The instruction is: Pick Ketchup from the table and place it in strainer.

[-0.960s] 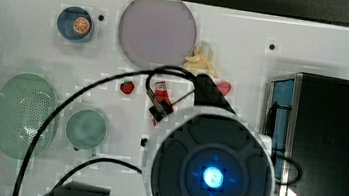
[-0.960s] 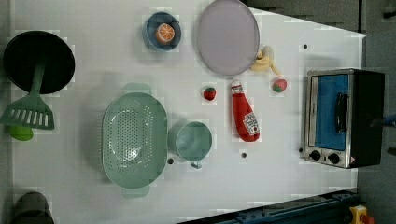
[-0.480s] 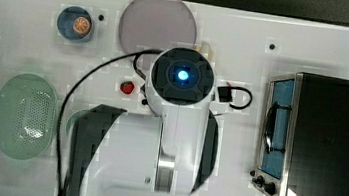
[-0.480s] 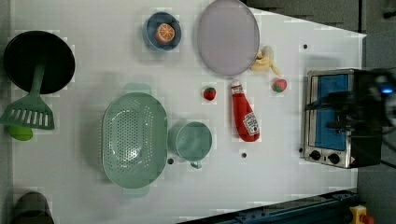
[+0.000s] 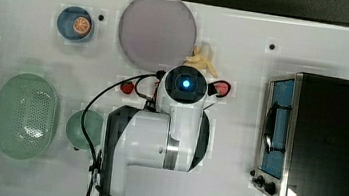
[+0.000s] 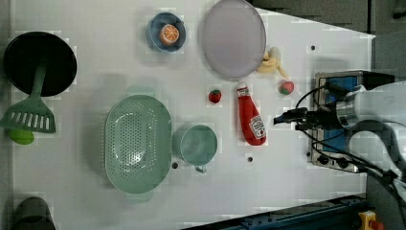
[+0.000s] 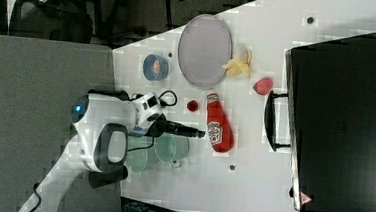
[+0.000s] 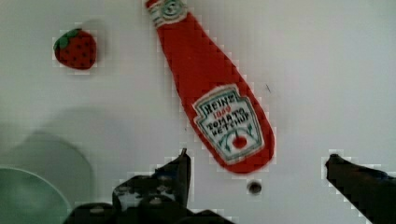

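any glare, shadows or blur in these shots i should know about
Wrist view: the Ketchup label reads sharply, while the open gripper fingers look soft and a grey shadow falls beside the strawberry. Top view: a bright blue light glows on the arm. Left view: even light, with soft shadows around the strainer.

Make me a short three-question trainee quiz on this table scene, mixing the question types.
1. True or false: the Ketchup already lies inside the strainer.
2. In the left view, what stands directly between the strainer and the Ketchup? A) the mug B) the toaster oven C) the banana
3. Fill in: the tool is ____ and holds nothing.

Key
1. False: it lies flat on the table, apart from the strainer.
2. A
3. open
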Available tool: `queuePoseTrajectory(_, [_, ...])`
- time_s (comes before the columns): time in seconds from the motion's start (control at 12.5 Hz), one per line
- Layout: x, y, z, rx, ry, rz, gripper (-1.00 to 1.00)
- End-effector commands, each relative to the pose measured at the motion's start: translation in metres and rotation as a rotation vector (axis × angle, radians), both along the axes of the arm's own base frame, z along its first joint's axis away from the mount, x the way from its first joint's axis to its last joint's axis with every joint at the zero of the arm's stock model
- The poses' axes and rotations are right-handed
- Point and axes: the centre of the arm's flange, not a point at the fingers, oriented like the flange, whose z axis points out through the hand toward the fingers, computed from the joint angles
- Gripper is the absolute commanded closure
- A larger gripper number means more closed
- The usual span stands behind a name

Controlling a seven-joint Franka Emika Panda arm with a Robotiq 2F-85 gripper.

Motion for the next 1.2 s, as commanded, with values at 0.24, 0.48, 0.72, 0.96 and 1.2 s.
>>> queuePoseTrajectory(0.24, [0.007, 0.011, -0.040, 0.059, -0.081, 0.330, -1.00])
queuePoseTrajectory(0.48, [0.006, 0.011, -0.077, 0.042, -0.068, 0.390, -1.00])
queuePoseTrajectory(0.72, [0.001, 0.013, -0.109, 0.055, -0.042, 0.394, -1.00])
queuePoseTrajectory(0.96, [0.001, 0.014, -0.132, 0.061, -0.065, 0.390, -1.00])
queuePoseTrajectory(1.2, [-0.003, 0.016, -0.145, 0.069, -0.049, 0.393, -0.93])
